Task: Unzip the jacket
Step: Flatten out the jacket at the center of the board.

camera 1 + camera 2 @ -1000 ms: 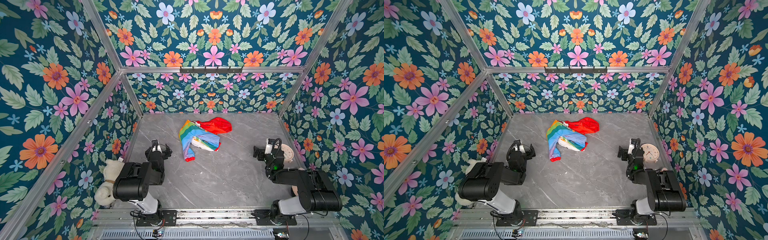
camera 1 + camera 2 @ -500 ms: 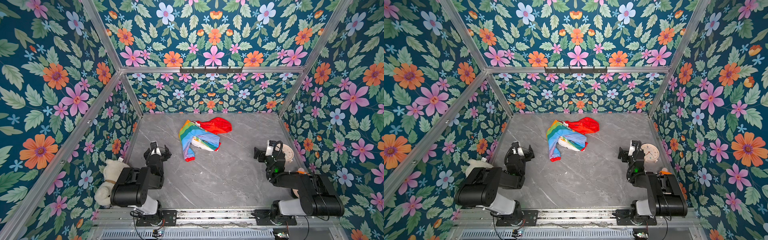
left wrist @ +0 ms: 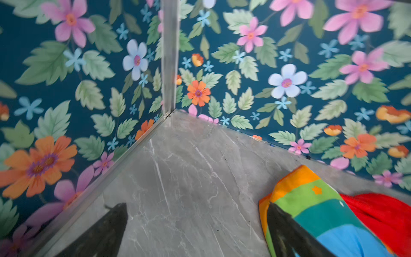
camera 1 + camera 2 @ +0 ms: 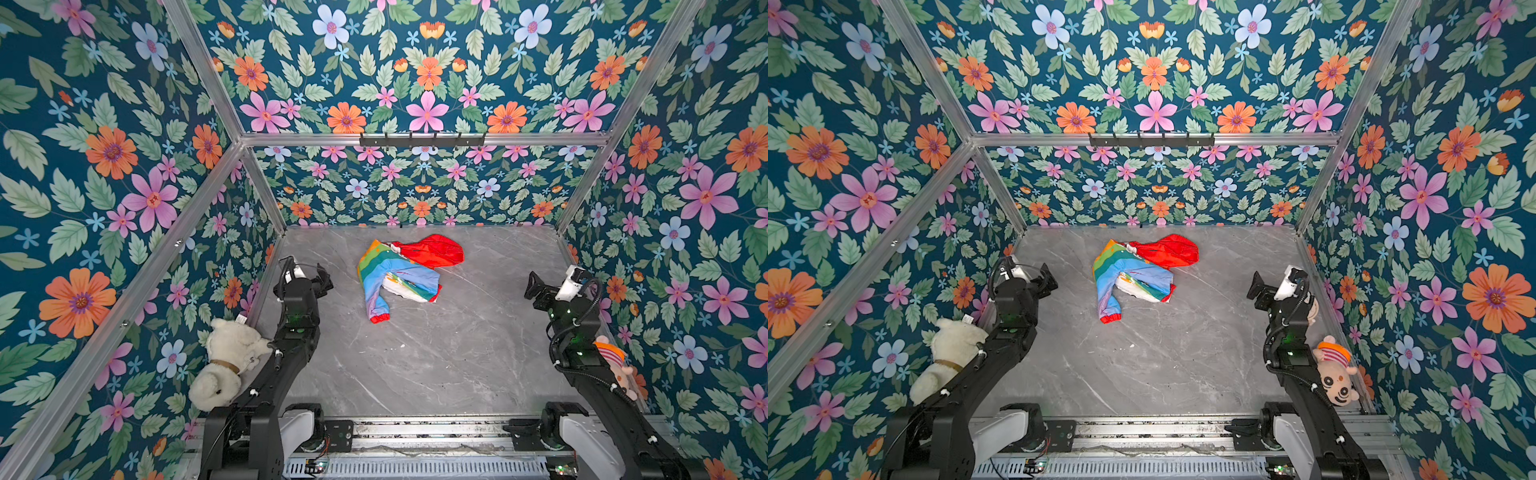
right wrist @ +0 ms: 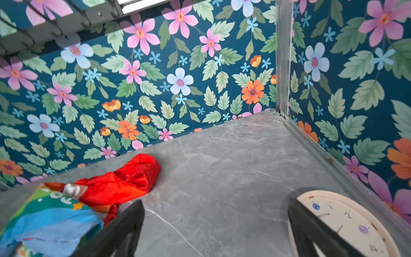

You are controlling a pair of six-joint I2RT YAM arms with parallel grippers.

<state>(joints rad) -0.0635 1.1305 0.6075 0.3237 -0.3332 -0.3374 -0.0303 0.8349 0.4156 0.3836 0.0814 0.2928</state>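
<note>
**Figure: Bimanual cell, top and wrist views.** Legible writing is confined to two things. The clock [image 5: 351,222], flat on the table [image 4: 415,365] by the right wall, shows the numerals 12, 2 and 4. A small printed word beneath the 12 is partly hidden by a finger and reads roughly "…ppytime". The jacket [image 4: 399,278] carries white letters on its rainbow stripes. In the right wrist view [image 5: 66,211] an "O" and an "F" can be made out, and the rest is lost in folds.

The jacket [image 4: 1129,278] lies crumpled at the far middle of the table. Its red hood is toward the back wall, and one striped sleeve with a red cuff trails toward the front.

The left gripper [image 4: 320,277] hovers near the left wall with its jaws spread wide and nothing between them [image 3: 196,207]. The right gripper [image 4: 534,286] hovers near the right wall over the clock, also spread and empty [image 5: 215,203].

The jacket sits between the two grippers and somewhat beyond them, touching neither.
</note>
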